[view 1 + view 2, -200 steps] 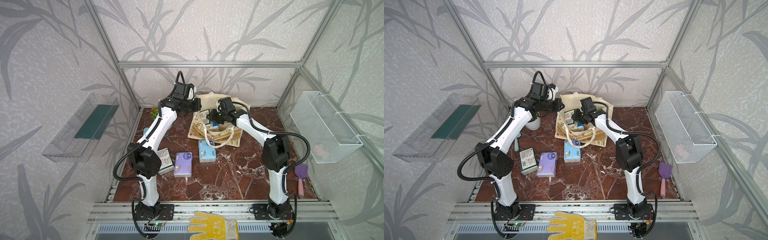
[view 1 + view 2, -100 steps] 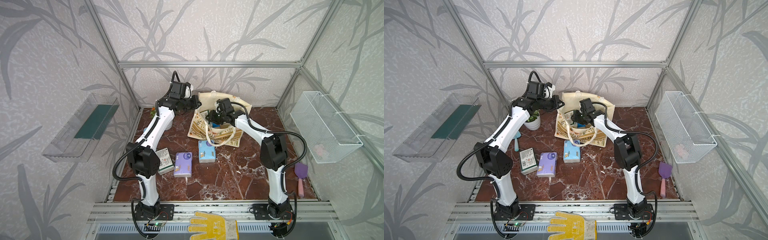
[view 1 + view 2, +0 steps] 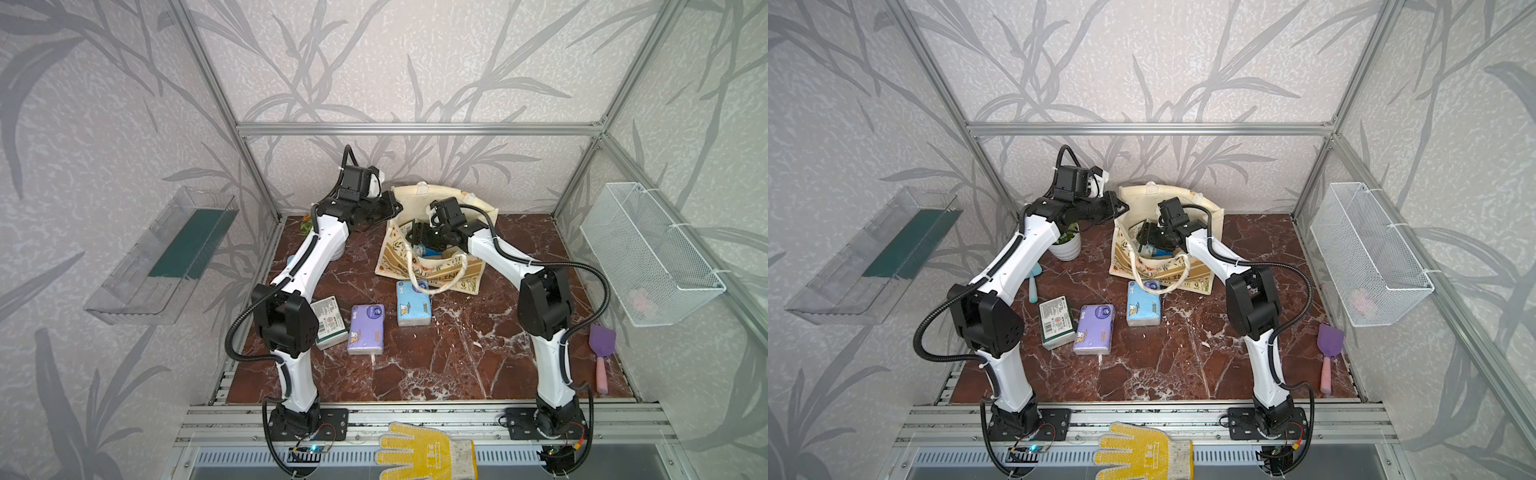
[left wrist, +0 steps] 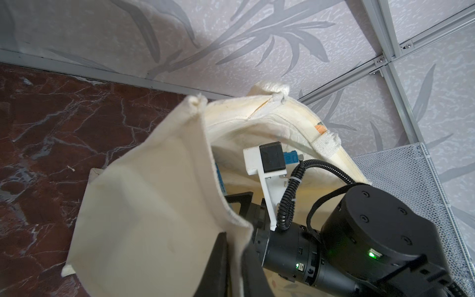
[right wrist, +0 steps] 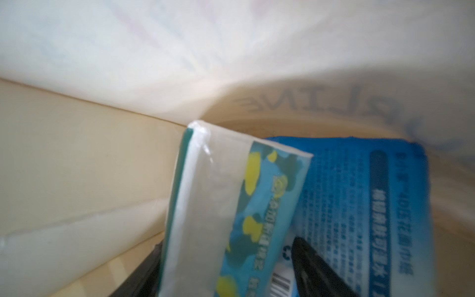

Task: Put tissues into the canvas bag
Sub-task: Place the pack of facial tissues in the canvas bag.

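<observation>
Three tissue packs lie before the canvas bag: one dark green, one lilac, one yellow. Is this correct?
No: the third pack is blue, not yellow; both top views show it. The dark green pack and lilac pack are right.

I work in a lab test cell: silver aluminium frame [image 3: 415, 129], grey leaf-patterned wall panels [image 3: 415, 62], boxing in a red-brown marble-look tabletop [image 3: 457, 353]

Walled in pale grey leaf-patterned wallpaper [image 3: 415, 62], framed with silver aluminium rails [image 3: 415, 129] — floored in dark red white-veined marble [image 3: 457, 353]; evenly, softly lit throughout.
</observation>
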